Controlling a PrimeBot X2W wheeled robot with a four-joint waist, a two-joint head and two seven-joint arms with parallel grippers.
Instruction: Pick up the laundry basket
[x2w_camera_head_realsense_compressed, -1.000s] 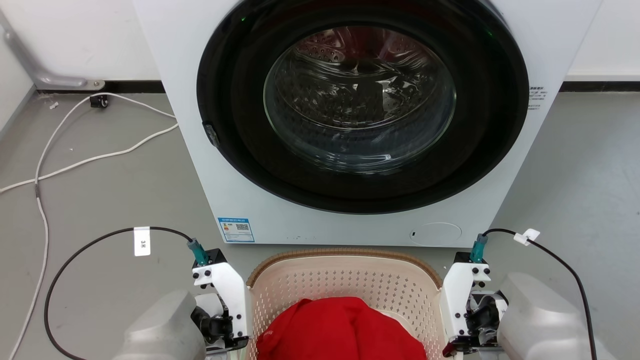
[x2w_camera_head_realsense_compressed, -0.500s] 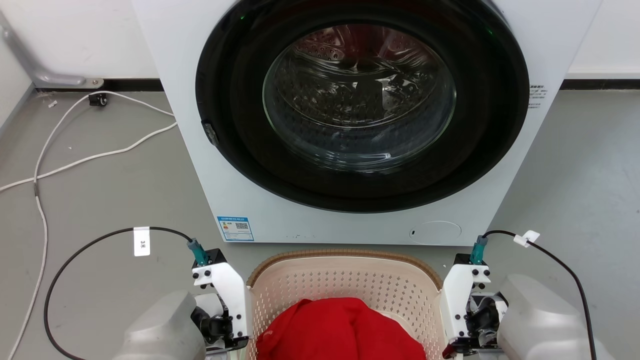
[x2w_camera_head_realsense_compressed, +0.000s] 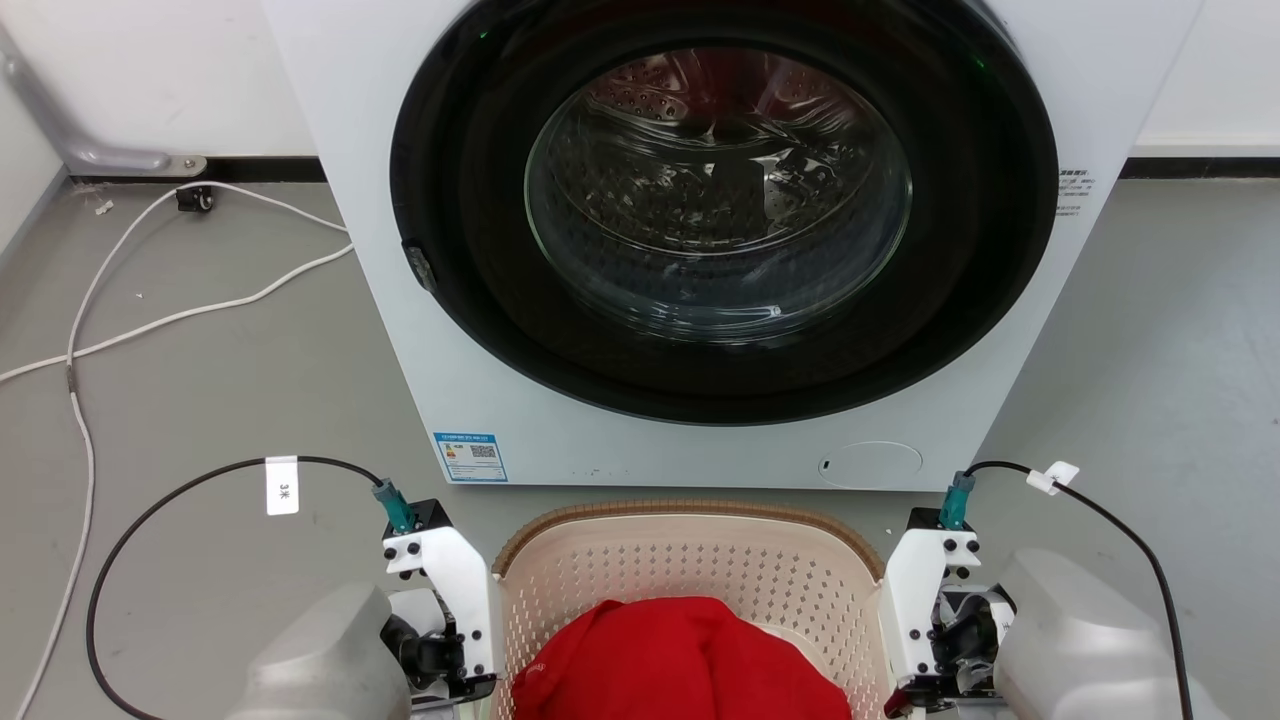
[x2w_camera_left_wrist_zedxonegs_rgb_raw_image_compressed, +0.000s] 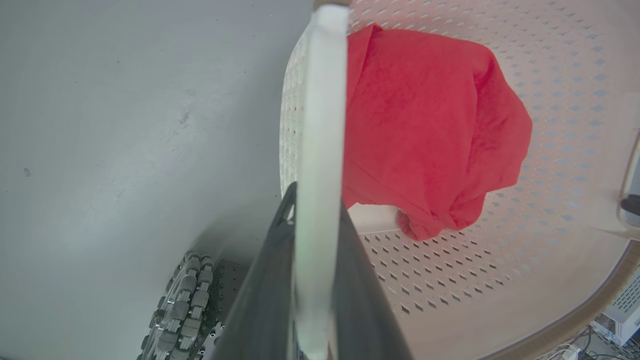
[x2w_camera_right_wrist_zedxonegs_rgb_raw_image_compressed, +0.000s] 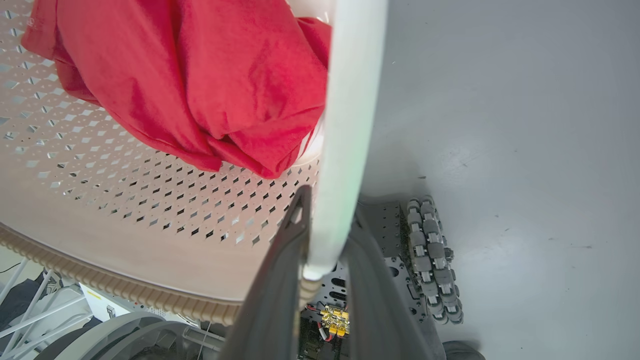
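Grasp looks done: your left gripper (x2w_camera_left_wrist_zedxonegs_rgb_raw_image_compressed: 317, 200) and right gripper (x2w_camera_right_wrist_zedxonegs_rgb_raw_image_compressed: 330, 200) clamp the laundry basket (x2w_camera_head_realsense_compressed: 690, 555), 9 and 3 o'clock. Lift evenly.

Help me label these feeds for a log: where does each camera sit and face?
Head view: on the head, facing forward and down at the washing machine and laundry basket; left forearm and right forearm flank the basket.
Left wrist view: on the left wrist, looking along the left gripper, clamped on the basket's white handle; a base wheel shows.
Right wrist view: mirrored; right gripper clamps the opposite handle.
Shared: all three show the red garment in the basket.
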